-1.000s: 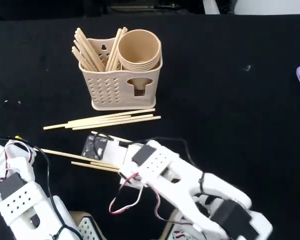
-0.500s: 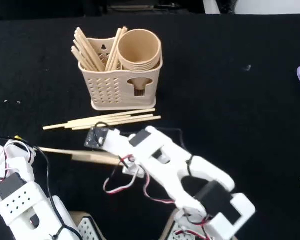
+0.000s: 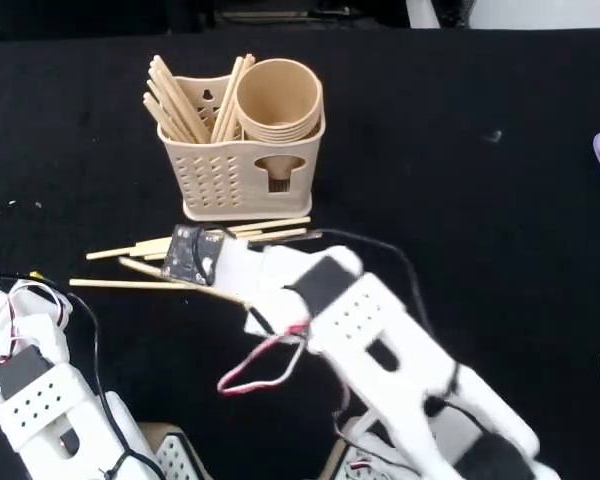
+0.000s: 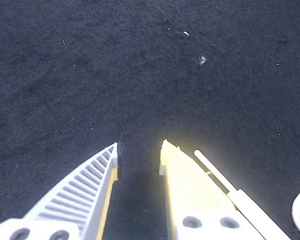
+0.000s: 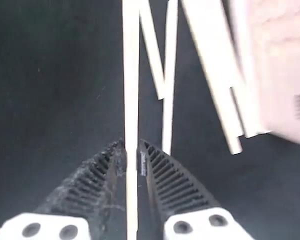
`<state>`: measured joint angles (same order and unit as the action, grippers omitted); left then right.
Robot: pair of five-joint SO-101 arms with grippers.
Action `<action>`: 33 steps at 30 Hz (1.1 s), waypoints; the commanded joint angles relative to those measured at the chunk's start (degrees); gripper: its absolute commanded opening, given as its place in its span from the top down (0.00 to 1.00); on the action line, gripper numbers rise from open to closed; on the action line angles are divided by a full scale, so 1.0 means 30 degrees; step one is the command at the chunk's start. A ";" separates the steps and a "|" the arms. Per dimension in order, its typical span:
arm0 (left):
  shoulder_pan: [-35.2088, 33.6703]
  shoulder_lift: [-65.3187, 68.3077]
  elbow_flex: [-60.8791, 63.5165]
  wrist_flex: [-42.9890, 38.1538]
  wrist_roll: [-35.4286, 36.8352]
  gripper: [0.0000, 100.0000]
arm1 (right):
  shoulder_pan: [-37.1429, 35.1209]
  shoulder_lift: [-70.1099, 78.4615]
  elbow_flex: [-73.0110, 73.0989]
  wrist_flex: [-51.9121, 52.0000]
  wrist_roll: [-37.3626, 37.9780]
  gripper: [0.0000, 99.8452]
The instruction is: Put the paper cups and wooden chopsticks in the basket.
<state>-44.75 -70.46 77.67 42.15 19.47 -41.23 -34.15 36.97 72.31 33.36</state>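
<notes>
Pinches a chopstick [image 5: 131, 75], far end cut off, in the right gripper [image 5: 131, 147], now nearer the basket [image 3: 230, 180]; holds left gripper [image 4: 139, 147] spread.

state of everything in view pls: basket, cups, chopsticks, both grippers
basket: upright, partly filled
cups: stacked, upright in basket
basket chopsticks: standing on end in basket
loose chopsticks: lying flat on table in front of basket
right gripper: shut on held chopstick
held chopstick: gripped partway along
left gripper: open, empty

Chopsticks [image 3: 280, 230] lying across basket [image 3: 220, 180] front, table [image 3: 460, 220] right of basket passable
</notes>
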 commanded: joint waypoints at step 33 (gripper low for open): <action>-0.0132 -0.0322 -0.0542 -0.0293 0.0117 0.85 | 0.3223 0.7634 -0.4879 -2.9070 -0.6740 0.99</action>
<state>-44.75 -70.46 77.67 42.15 19.47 -33.14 -12.09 25.10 -12.70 13.85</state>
